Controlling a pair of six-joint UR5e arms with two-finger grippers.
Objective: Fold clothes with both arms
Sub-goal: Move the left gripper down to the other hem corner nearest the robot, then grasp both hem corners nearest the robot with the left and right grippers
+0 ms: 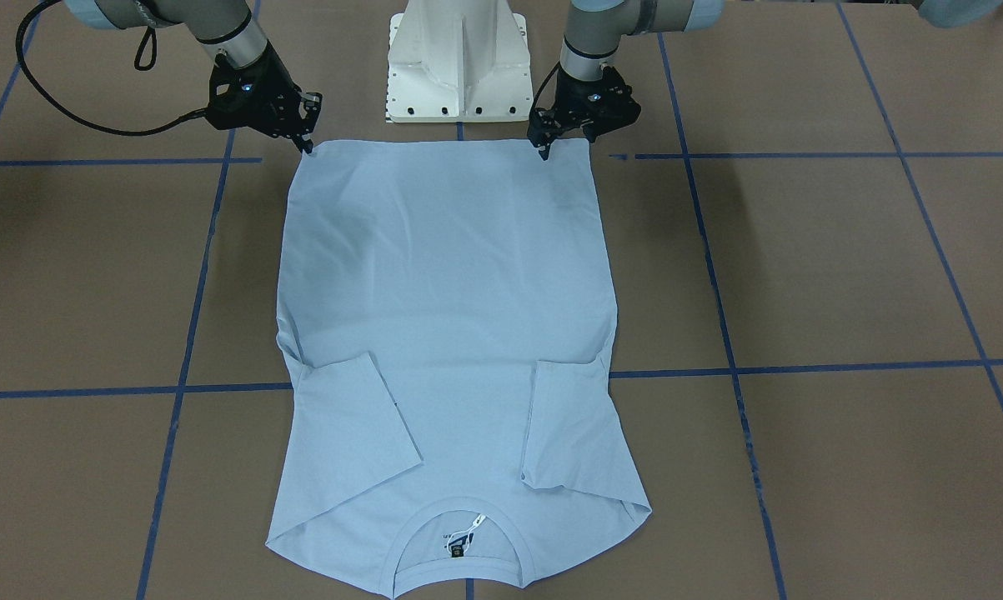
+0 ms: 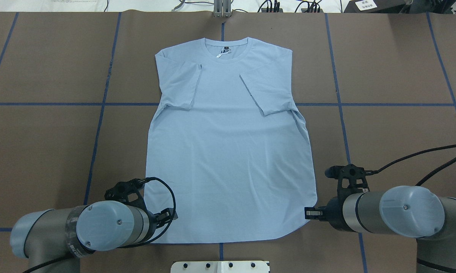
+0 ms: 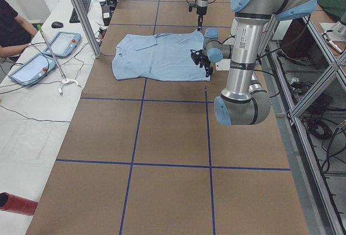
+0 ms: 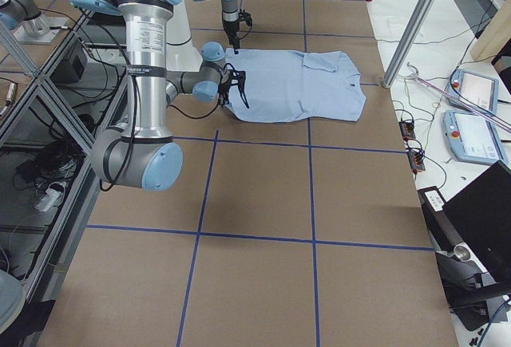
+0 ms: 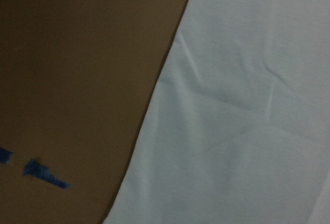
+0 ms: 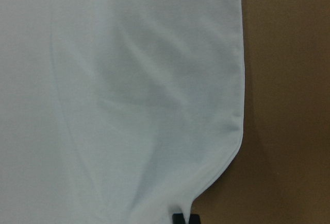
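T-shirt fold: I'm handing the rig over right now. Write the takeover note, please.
Left end effector: at one hem corner of the T-shirt; open.
Right end effector: at the other hem corner; shut on the cloth.
T-shirt: mostly flat on the table, hem toward the robot, collar at the far side.
Done: both sleeves are folded inward onto the body.
Left: the hem is only slightly lifted, at the right gripper's corner. Probably grip the other corner too and carry the hem toward the collar.
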